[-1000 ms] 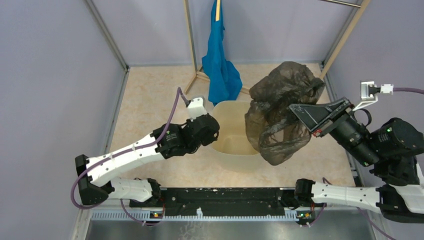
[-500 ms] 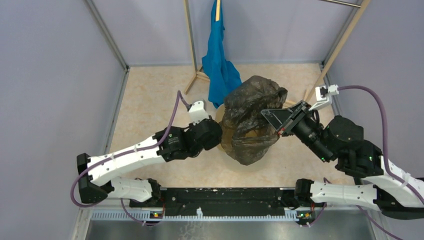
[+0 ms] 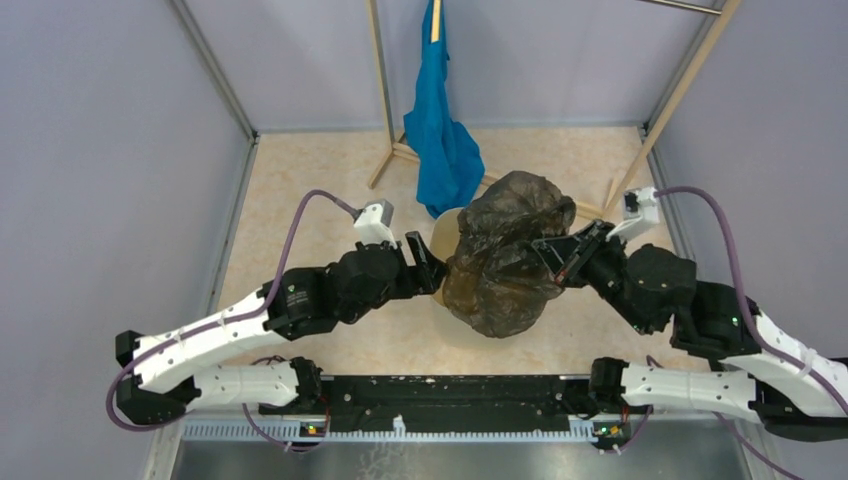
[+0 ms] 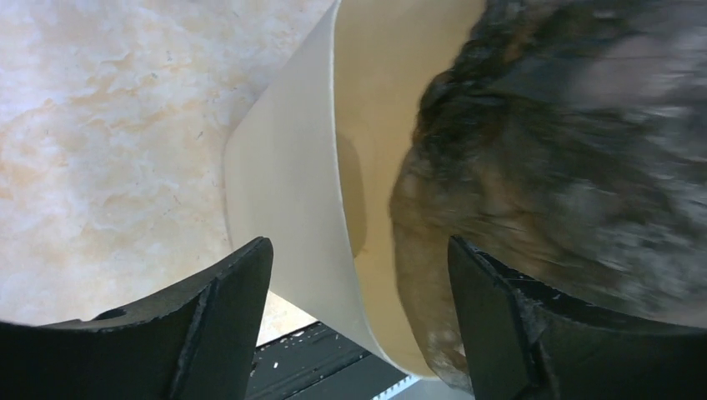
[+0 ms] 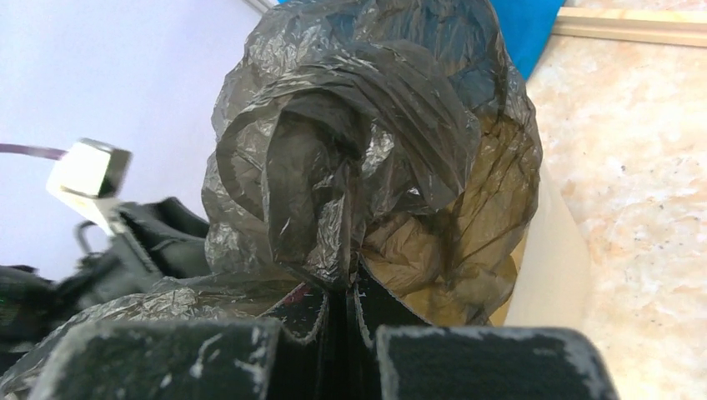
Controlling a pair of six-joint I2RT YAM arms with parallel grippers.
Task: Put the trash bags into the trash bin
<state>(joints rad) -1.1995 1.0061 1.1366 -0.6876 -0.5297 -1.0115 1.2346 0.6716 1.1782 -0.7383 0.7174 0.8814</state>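
The dark grey-brown, see-through trash bag (image 3: 505,255) bulges over the cream trash bin (image 3: 443,232) and hides most of its opening. My right gripper (image 3: 552,258) is shut on a bunched fold of the bag (image 5: 367,142) at the bin's right side, its fingertips (image 5: 350,287) pinching the film. My left gripper (image 3: 425,265) stands open at the bin's left side. In the left wrist view its fingers straddle the bin's wall (image 4: 283,192), one outside and one inside against the bag (image 4: 567,150), with gaps on both sides.
A bright blue cloth (image 3: 440,140) hangs from a wooden rack (image 3: 383,110) behind the bin. Grey walls close in the marbled floor on three sides. A black rail (image 3: 440,392) runs along the near edge between the arm bases.
My right gripper has carried the bag left and down onto the bin. My left gripper has gone from shut to open at the bin's left wall, and its arm has drawn back leftward.
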